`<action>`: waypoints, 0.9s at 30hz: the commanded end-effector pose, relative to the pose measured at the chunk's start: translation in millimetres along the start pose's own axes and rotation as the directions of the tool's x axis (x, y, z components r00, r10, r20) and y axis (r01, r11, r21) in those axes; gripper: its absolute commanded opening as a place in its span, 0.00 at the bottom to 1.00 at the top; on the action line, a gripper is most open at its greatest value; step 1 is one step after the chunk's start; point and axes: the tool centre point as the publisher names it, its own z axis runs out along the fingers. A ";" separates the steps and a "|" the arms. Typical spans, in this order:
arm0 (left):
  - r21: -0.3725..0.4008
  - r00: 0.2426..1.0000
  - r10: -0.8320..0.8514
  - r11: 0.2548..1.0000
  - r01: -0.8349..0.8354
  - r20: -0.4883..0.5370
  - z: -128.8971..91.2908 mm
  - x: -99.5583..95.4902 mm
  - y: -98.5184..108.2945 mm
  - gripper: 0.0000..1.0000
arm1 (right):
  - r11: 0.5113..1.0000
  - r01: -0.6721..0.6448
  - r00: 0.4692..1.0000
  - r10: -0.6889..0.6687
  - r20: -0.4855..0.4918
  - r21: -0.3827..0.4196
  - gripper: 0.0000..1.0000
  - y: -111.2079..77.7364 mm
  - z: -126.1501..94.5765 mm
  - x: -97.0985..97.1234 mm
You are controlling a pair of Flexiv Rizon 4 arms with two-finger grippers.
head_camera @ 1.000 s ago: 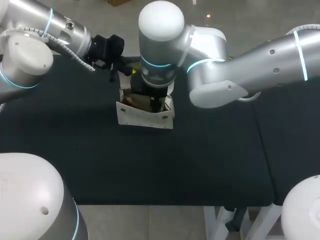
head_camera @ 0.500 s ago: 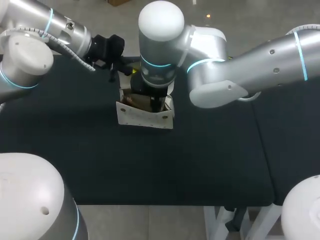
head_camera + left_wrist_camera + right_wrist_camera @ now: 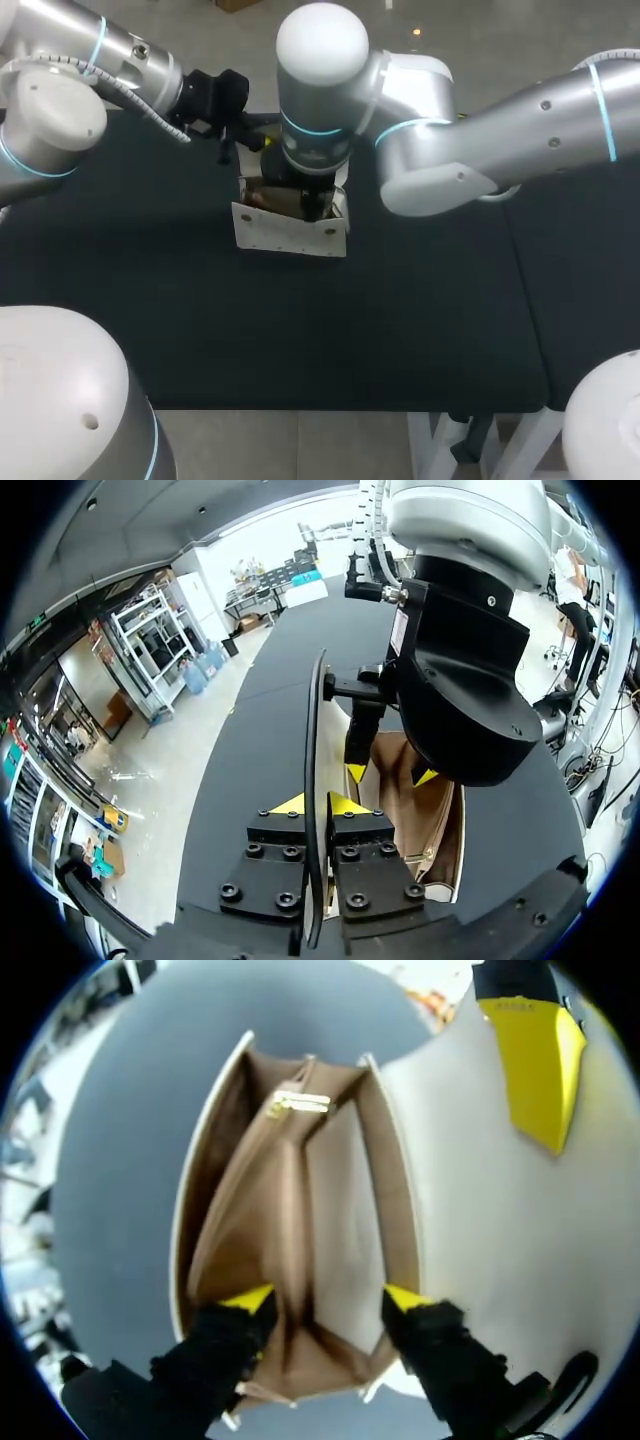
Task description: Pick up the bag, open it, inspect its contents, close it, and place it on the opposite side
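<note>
Right pincer [image 3: 327, 1302] over open bag [image 3: 300, 1180]

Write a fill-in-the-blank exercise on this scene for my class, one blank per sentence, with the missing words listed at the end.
1. The white bag stands on a ___ table.
2. The bag is ___, so its tan lining shows.
3. The right gripper has its fingertips ___ the bag.
4. The left gripper is shut on the bag's ___.
Missing words: black; open; inside; flap.
</note>
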 end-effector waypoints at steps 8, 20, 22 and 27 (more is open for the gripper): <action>-0.006 1.000 0.011 1.000 -0.011 0.010 -8.3 13.3 -10.3 0.00 | 1.000 0.005 0.989 -0.001 0.150 -0.027 0.27 -1.0 -49.3 -3.7; -0.009 0.999 -0.022 1.000 0.022 -0.031 3.3 13.0 3.7 0.00 | 0.999 -0.001 0.956 0.016 0.292 -0.050 0.19 -8.1 -96.9 3.4; -0.003 0.999 -0.009 1.000 0.009 -0.032 9.5 12.1 9.8 0.00 | 0.999 -0.005 0.951 0.021 0.307 -0.051 0.15 -10.6 -99.7 6.4; -0.022 0.998 0.057 0.998 -0.057 -0.011 21.3 11.5 21.3 0.00 | 0.999 -0.014 0.940 0.030 0.339 -0.049 0.00 -16.9 -101.1 16.1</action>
